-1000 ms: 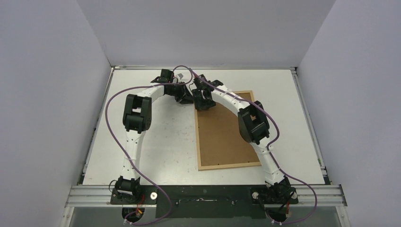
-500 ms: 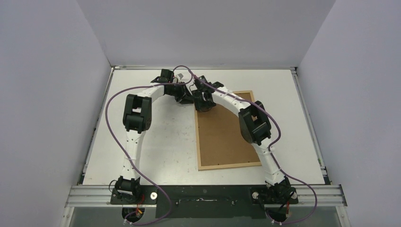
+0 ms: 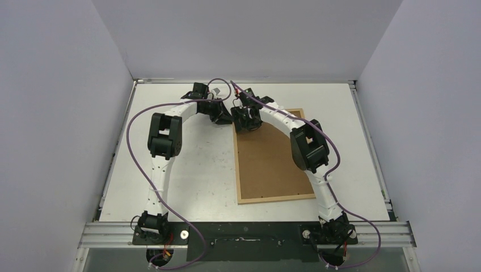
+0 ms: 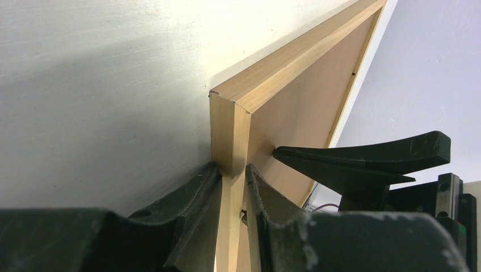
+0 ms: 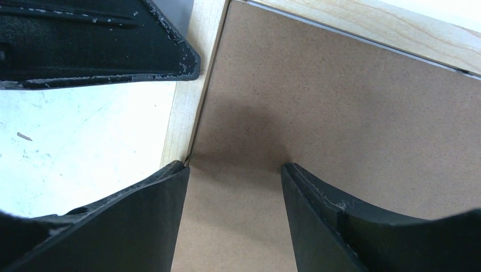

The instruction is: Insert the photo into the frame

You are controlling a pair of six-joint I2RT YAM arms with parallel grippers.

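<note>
From overhead, the frame (image 3: 276,198) lies flat on the counter (image 3: 193,170), right of centre, with the brown backing board (image 3: 266,161) facing up inside it. Both arms arch over to its far left corner. The left gripper (image 3: 226,117) sits at the outer side of that corner and the right gripper (image 3: 245,119) is just over the board beside it. Over the last second the right arm's elbow has drifted a little to the right and its wrist has turned slightly. The frame's near edge has barely shifted, if at all. The photo is nowhere in sight. My guess is that it already lies under the board, so this is a pressing or squaring-up step rather than the insertion itself.

The left wrist view shows the left gripper pinching the frame's light-wood rail just short of the mitred corner, one finger on the outside face and one on the inner edge against the board. A finger of the right gripper hangs close over the board beyond.

In the right wrist view the right gripper is spread wide, with both fingertips low over the board's corner and the left one near the seam where board meets rail. I cannot tell whether they touch the board.
</note>
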